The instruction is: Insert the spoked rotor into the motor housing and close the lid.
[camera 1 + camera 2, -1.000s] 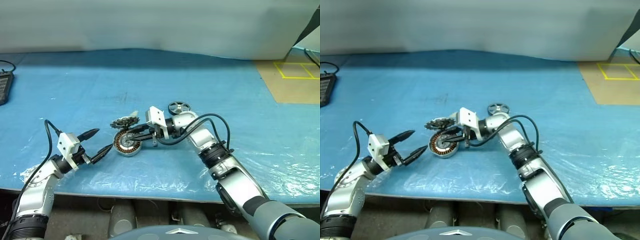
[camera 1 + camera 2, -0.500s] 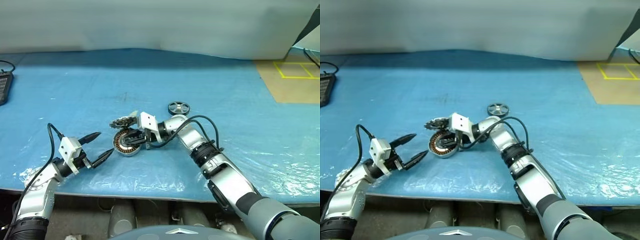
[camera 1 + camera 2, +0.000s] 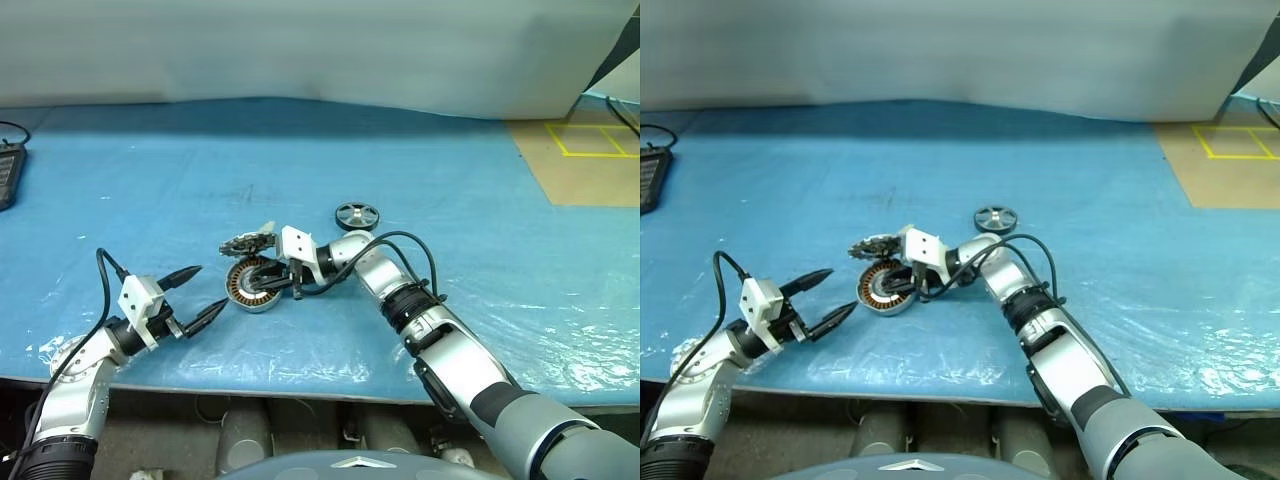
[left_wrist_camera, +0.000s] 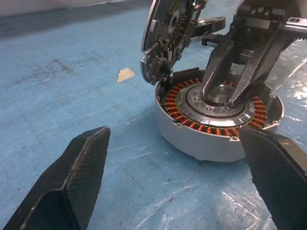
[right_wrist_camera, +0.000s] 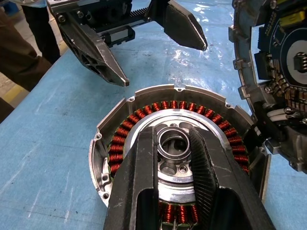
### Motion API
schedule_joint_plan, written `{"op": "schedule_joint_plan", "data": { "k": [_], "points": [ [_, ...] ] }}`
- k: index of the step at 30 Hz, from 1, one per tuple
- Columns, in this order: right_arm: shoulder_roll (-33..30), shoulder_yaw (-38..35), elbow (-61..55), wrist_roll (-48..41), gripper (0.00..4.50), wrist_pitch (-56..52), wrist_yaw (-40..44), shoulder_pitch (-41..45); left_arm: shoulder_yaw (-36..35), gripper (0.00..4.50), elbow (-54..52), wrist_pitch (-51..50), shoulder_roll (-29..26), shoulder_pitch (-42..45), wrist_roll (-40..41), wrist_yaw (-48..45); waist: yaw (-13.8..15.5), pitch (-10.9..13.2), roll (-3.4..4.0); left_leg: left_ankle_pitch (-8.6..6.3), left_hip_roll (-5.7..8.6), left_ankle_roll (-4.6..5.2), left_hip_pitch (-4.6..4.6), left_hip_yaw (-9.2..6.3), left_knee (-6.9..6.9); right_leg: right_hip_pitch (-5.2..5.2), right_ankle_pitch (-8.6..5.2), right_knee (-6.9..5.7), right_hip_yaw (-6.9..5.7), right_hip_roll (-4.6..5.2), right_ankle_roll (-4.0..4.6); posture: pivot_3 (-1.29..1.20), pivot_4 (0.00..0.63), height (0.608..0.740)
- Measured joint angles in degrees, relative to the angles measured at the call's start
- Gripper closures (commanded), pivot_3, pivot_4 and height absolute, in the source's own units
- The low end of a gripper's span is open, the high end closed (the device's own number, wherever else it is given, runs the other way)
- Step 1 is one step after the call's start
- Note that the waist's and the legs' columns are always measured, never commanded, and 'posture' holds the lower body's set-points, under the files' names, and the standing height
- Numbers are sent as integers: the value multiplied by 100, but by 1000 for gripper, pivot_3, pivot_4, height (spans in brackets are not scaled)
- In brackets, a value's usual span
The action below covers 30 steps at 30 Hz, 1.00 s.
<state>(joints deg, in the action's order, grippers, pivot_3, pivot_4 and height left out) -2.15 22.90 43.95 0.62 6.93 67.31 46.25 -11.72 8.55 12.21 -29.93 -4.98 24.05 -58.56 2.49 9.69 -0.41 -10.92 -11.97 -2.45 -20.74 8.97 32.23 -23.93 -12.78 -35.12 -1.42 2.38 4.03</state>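
The housing [image 3: 252, 286] sits on the blue bench [image 3: 420, 160] with its lid [image 3: 248, 242] swung up on the hinge, and the rotor [image 3: 357, 215] lies well apart behind the right arm, not yet picked up. The right gripper [image 5: 173, 143] reaches over the open housing, its jaws nearly together around the small hub ring [image 5: 171, 142] at the centre; whether they pinch it or merely straddle it is hard to tell. The left gripper [image 3: 192, 294] hovers just beside the housing, jaws wide apart and empty. To do this step well, the right jaws should keep off the copper windings [image 4: 178, 98], stay centred on the hub, and avoid nudging the raised lid; the left could steady the housing wall should it slide on the plastic sheet. The hinge is hidden behind the lid's edge, and the near side of the windings is covered by the right fingers [image 4: 214, 72]. At the right wrist view's edge people's trouser legs are cut off.
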Motion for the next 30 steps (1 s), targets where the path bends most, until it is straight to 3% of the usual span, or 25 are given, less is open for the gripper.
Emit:
{"op": "schedule_joint_plan", "data": {
  "k": [7,14,24,27,30],
  "points": [
    [3,-24,-8,-9,3944,-77,14,0,0,0,0,49,44,-51,-40,24,1,0,0,0,0,0,0,0,0,0,0,-1,0,0,0,0,150,740],
    [7,-32,-29,-13,1549,-137,16,0,0,0,3,119,58,-50,-88,35,2,0,0,0,0,0,1,0,1,0,0,-3,0,0,0,0,150,740],
    [-39,-117,-131,-87,1549,-180,87,-6,0,0,122,186,74,-47,-152,30,2,0,0,0,0,0,0,1,1,-2,0,-3,0,0,0,0,150,740],
    [-56,-214,-312,-178,2169,-308,161,-6,0,0,152,220,74,-46,-154,25,2,0,0,0,-1,0,1,1,1,-2,0,-3,0,0,0,0,150,740],
    [-57,-240,-464,-235,3139,-394,206,-7,1,0,174,231,74,-29,-154,21,3,0,0,0,-1,0,1,2,1,-2,0,-4,0,0,0,0,150,740]
  ]
}}
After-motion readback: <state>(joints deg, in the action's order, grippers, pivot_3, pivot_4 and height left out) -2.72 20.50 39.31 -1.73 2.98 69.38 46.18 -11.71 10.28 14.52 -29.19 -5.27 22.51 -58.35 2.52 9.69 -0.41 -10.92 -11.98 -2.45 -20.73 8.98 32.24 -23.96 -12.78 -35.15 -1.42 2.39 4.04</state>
